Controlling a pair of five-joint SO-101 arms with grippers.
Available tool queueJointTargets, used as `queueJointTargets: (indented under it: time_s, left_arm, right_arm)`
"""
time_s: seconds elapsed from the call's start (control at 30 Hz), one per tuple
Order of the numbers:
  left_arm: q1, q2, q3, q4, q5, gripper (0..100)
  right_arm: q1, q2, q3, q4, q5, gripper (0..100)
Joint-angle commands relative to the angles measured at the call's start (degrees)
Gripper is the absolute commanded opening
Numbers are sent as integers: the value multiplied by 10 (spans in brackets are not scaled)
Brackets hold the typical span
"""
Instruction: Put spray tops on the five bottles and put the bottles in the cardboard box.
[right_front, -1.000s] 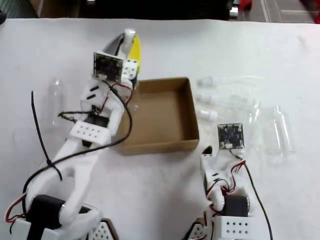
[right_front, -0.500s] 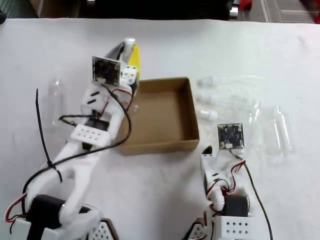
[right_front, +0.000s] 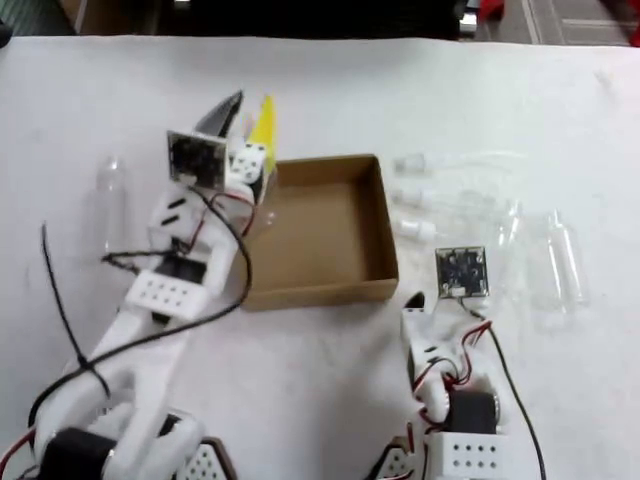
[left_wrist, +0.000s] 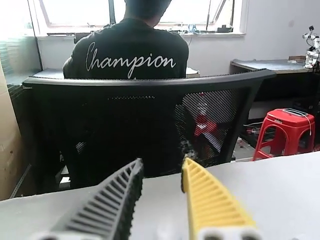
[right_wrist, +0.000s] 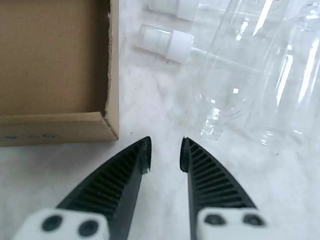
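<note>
Grey-yellow left gripper (left_wrist: 160, 167) slightly parted, empty, right gripper (right_wrist: 164, 145) likewise

A white tabletop (right_front: 330, 400) carries a plain brown cardboard box (right_front: 320, 290). The left gripper (left_wrist: 161, 170) has one dark grey finger (left_wrist: 115, 205) and one bright yellow finger (left_wrist: 210, 205), both patterned with fine crosswise ribs. The right gripper (right_wrist: 165, 150) has two black fingers with the same ribbing, set on white mounts. The left arm (right_front: 170, 290) and right arm (right_front: 440, 350) are white. The bottles (right_wrist: 250, 85) are clear and colourless; the spray tops (right_wrist: 167, 42) are white. Beyond the far edge stand a black mesh chair (left_wrist: 150, 125) and a red stool (left_wrist: 285, 125).
</note>
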Motion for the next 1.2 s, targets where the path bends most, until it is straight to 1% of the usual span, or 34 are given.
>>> queueJointTargets:
  time_s: [0.0,0.5,0.63,0.73,0.87,1.0,1.1,1.17]
  left_arm:
    - [-4,-57,8,2,5,129]
    - [-9,-64,7,3,5,129]
    - [-9,-56,-43,14,4,129]
    - [-9,-38,-117,76,5,129]
    - [-29,4,-260,180,7,132]
    - [-40,95,-420,314,6,129]
    - [-36,171,-504,416,8,128]
    - [-36,204,-542,469,9,126]
  right_arm:
    - [-4,-6,6,-8,6,91]
    - [-4,-6,6,-8,6,91]
    - [-4,-6,6,-8,6,91]
    - [-4,-6,6,-8,6,91]
    - [-4,-6,6,-8,6,91]
    - [-4,-6,6,-8,6,91]
    - [-4,-6,6,-8,6,91]
    - [-4,-6,6,-8,6,91]
